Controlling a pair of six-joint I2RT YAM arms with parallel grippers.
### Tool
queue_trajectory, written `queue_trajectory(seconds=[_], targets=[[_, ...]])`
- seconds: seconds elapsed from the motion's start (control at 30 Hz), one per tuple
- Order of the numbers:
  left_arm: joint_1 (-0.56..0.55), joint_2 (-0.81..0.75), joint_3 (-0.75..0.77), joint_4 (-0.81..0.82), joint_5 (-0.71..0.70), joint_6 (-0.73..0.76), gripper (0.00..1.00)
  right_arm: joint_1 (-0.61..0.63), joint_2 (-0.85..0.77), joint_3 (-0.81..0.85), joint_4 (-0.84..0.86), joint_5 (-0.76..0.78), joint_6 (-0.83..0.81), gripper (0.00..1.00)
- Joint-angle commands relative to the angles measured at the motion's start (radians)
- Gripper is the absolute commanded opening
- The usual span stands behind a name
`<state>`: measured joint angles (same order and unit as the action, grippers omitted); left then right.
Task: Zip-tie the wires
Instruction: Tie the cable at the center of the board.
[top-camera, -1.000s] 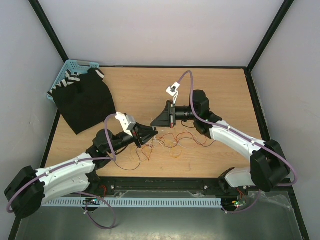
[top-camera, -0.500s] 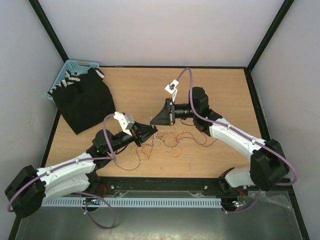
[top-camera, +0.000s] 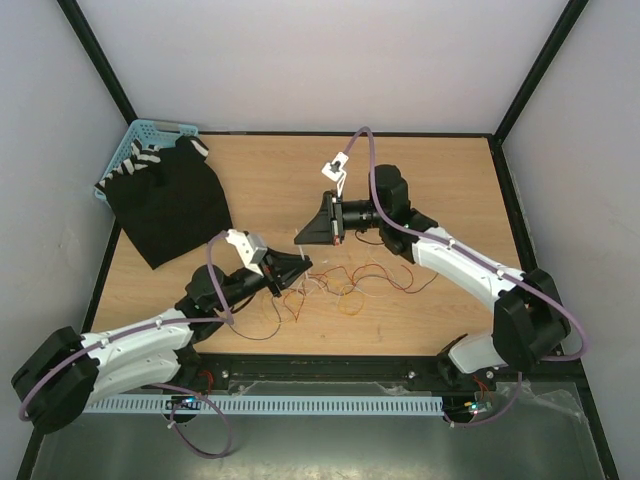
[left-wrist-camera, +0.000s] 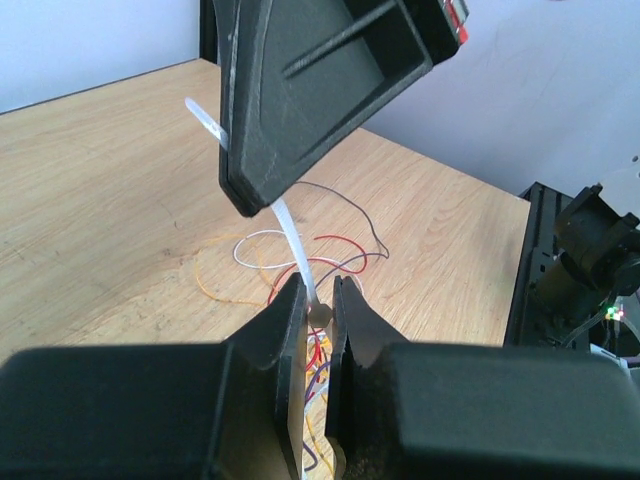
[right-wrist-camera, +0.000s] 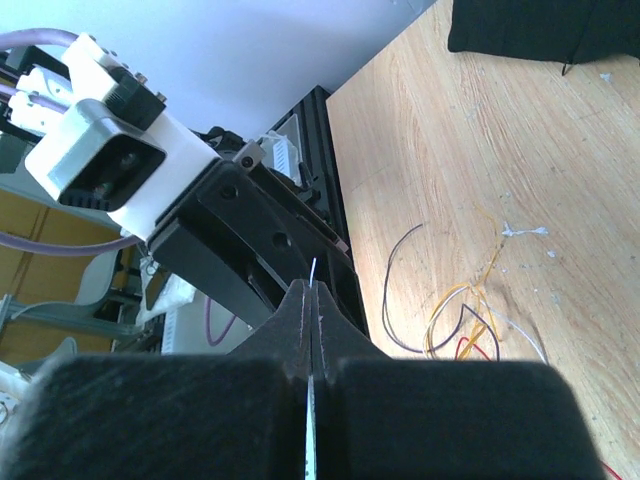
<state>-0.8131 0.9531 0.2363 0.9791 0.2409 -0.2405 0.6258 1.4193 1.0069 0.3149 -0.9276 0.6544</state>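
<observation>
The wires (top-camera: 352, 282), thin red, orange, white and dark strands, lie tangled on the wooden table (top-camera: 440, 190) between my arms. My left gripper (top-camera: 303, 268) is shut on the small head of a white zip tie (left-wrist-camera: 297, 240); some strands show between its fingers (left-wrist-camera: 287, 315) below the head. The strap rises to my right gripper (top-camera: 300, 238), which is shut on it just above and behind the left one. In the right wrist view the strap tip (right-wrist-camera: 313, 272) pokes out past the closed right gripper (right-wrist-camera: 311, 300), with the wires (right-wrist-camera: 470, 310) on the table beyond.
A black cloth (top-camera: 170, 205) lies at the back left, partly over a blue basket (top-camera: 140, 135). Black frame posts run up the corners of the cell.
My right gripper has moved a little back and to the left with the strap in it. My left gripper has stayed about where it was, still holding the head.
</observation>
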Motion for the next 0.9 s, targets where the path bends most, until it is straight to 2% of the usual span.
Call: queue_trajectory(seconds=[0.0, 0.43, 0.87], targets=[[-0.012, 0.043, -0.044, -0.087, 0.049, -0.018, 0.09, -0.003, -0.011, 0.095, 0.096, 0.026, 0.003, 0.0], [-0.013, 0.089, -0.087, -0.086, 0.018, -0.033, 0.09, -0.022, -0.005, 0.213, 0.023, 0.023, -0.042, 0.0], [-0.012, 0.116, -0.08, -0.079, 0.001, -0.041, 0.08, -0.027, -0.017, 0.233, 0.011, 0.03, -0.051, 0.0]])
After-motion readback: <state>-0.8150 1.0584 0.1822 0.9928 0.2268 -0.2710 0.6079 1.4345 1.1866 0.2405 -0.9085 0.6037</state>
